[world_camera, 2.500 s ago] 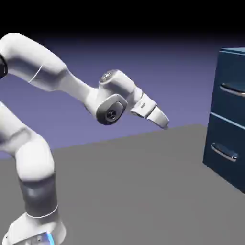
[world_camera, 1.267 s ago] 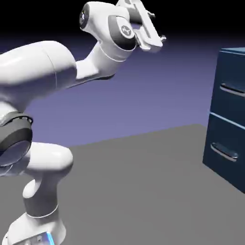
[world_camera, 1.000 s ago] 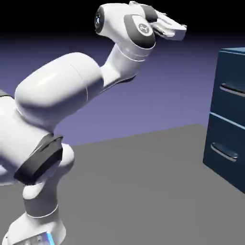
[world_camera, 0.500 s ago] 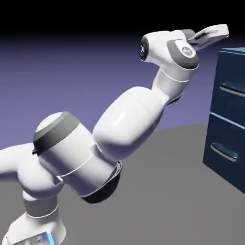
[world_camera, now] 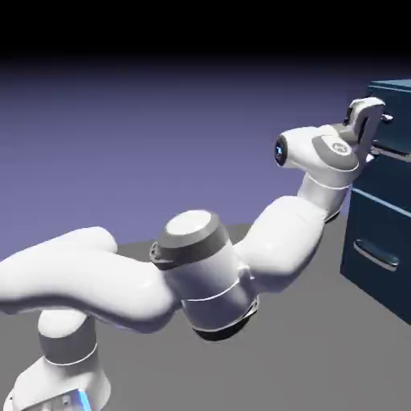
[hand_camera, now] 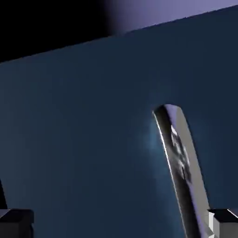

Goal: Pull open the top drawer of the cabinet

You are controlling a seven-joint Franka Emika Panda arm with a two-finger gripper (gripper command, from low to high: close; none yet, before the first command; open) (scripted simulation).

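Hovered with gripper point(world_camera: 380, 138) spread wide near the top drawer's handle point(world_camera: 391, 150), on the exterior view's right.

Silver handle point(hand_camera: 183, 172) crowding one side of gripper point(hand_camera: 121, 224), free room opposite

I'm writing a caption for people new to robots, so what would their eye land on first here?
Probably the white arm, sprawling across the exterior view from lower left to the cabinet at the right edge. Next, perhaps, the silver top handle, which slants large through the hand view's lower right against dark blue, with the open end effector's tips in the bottom corners.
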